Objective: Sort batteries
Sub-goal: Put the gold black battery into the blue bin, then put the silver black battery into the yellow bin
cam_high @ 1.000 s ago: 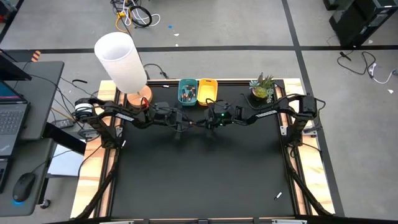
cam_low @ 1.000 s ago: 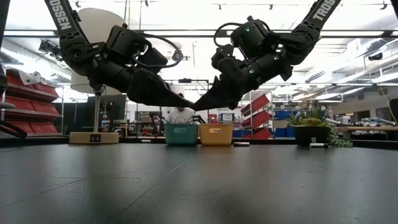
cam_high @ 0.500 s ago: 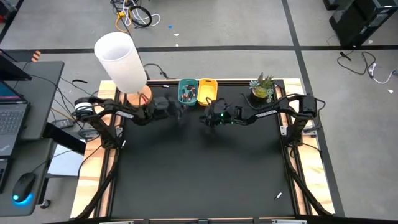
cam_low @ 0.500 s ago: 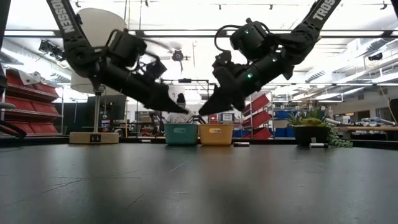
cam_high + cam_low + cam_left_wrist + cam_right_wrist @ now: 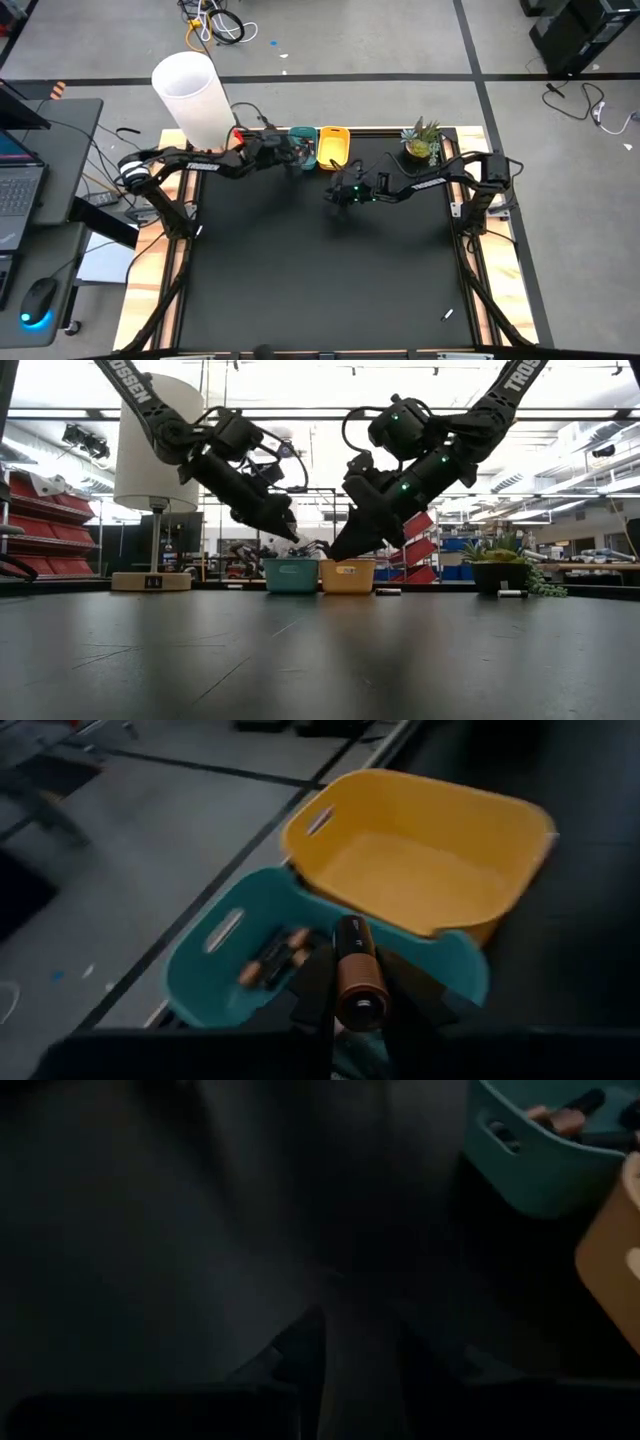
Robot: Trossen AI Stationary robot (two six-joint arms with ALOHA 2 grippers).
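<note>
My left gripper (image 5: 357,982) is shut on a battery (image 5: 353,955), black with a copper-orange end, and hangs over the teal bin (image 5: 225,980), as the high view (image 5: 300,159) also shows. Two or three more batteries (image 5: 274,956) lie on that bin's floor. The yellow bin (image 5: 420,880) stands right beside it and looks empty. My right gripper (image 5: 334,196) hovers over the table nearer than the yellow bin (image 5: 333,147). In the right wrist view its fingers (image 5: 300,1352) stand apart with nothing between them. My left gripper pinches the battery between its two fingers (image 5: 315,988), on the sides of its copper-orange end (image 5: 360,995). The battery lies along the fingers, black end pointing away. The fingers slant down from the table's left and near side. It is lifted clear above the teal bin.
A lamp with a white shade (image 5: 193,97) stands at the far left corner, and a potted plant (image 5: 421,142) at the far right. Small dark cylinders (image 5: 388,591) lie on the table right of the yellow bin (image 5: 348,575). The black table (image 5: 320,270) stretches toward the near edge.
One second ago the two grippers' tips met over the table's middle. Since then they have parted. My left gripper has swung toward the far edge and now hangs over the teal bin with the battery. My right gripper has stayed nearly where it was.
</note>
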